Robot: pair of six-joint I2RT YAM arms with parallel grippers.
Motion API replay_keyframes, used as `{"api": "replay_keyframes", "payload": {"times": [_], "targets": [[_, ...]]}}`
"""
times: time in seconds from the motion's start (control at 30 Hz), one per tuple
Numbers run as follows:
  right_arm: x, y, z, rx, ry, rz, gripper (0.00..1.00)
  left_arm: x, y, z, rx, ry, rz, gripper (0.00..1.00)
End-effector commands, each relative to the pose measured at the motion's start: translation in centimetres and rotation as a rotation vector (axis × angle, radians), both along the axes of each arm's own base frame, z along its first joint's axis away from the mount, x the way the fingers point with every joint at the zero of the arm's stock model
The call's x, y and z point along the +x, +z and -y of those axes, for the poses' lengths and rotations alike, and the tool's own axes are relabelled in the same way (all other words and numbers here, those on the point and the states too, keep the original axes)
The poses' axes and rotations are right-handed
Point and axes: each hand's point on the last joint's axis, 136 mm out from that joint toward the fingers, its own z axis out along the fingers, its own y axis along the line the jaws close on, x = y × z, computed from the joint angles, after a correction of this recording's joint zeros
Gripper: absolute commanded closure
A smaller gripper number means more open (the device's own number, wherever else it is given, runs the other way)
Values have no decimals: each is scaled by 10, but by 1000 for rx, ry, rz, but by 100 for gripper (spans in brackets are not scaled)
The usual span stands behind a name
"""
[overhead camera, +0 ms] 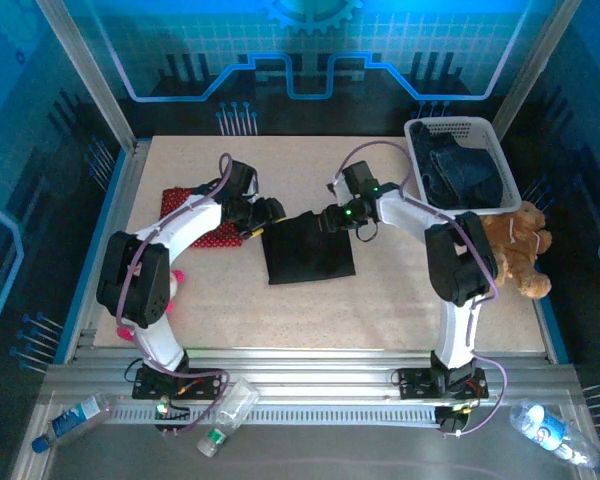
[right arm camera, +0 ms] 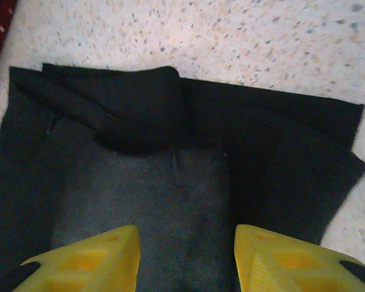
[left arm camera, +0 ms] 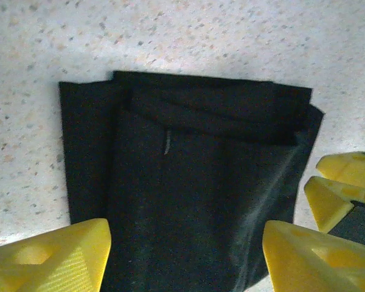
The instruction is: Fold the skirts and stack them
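The folded black skirt (overhead camera: 308,247) is laid flat at the centre of the table (overhead camera: 400,300). The left gripper (overhead camera: 264,222) at its eleven o'clock corner and the right gripper (overhead camera: 327,220) at its one o'clock edge are seen released, grasping nothing.

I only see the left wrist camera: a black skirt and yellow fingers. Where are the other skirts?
Observer: A red dotted skirt lies on the table just left of the black skirt.
Operator: And the blue ones?
Observer: Dark denim sits inside a white basket at the table's far right corner.
Operator: Are there any toys?
Observer: A brown teddy bear sits at the right edge, on the near side of the basket.
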Motion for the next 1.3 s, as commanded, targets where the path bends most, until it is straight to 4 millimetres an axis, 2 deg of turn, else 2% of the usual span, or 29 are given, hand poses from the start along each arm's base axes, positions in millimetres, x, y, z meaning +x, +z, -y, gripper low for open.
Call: {"api": "replay_keyframes", "payload": {"times": [0.0, 0.1, 0.2, 0.23, 0.3, 0.37, 0.43, 0.5, 0.6, 0.77, 0.87, 1.03, 1.1, 1.17, 1.27], "targets": [[-2, -13, 0, -21, 74, -45, 52, -9, -20, 1, 63, -19, -51, 33], [2, -22, 0, -30, 56, -55, 51, -14, -34, 5, 124, -52, -91, 38], [2, -20, -7, 8, 69, -62, 54, -15, -50, 8, 165, -67, -125, 40], [2, -16, -8, 20, 67, -54, 60, -14, -55, 8, 175, -70, -134, 40], [3, -2, -13, 58, 62, -14, 78, -13, -67, 8, 191, -73, -162, 42], [3, 19, -19, 111, 78, 31, 88, -13, -76, 9, 197, -80, -182, 45], [0, 36, -27, 168, 113, 57, 93, -11, -79, 10, 198, -87, -185, 51], [-2, 43, -31, 196, 137, 67, 95, -9, -78, 9, 206, -94, -177, 62], [5, 33, -21, 158, 84, 63, 95, -5, -69, 6, 205, -95, -139, 82], [25, 5, 2, 206, -70, -2, 95, -6, -72, -3, 117, -56, -92, 100], [34, -9, 5, 258, -81, -57, 93, -7, -82, -7, 23, -20, -58, 100], [42, -29, 10, 204, -74, -92, 90, -10, -103, -9, -91, 37, -21, 100], [43, -26, 10, 203, -63, -85, 88, -9, -105, -5, -119, 40, -14, 92], [43, -13, 7, 227, -44, -59, 88, -7, -100, -3, -135, 38, 5, 82], [36, 13, -5, 292, 31, -18, 92, -3, -80, -7, -116, 38, 72, 59]]}}
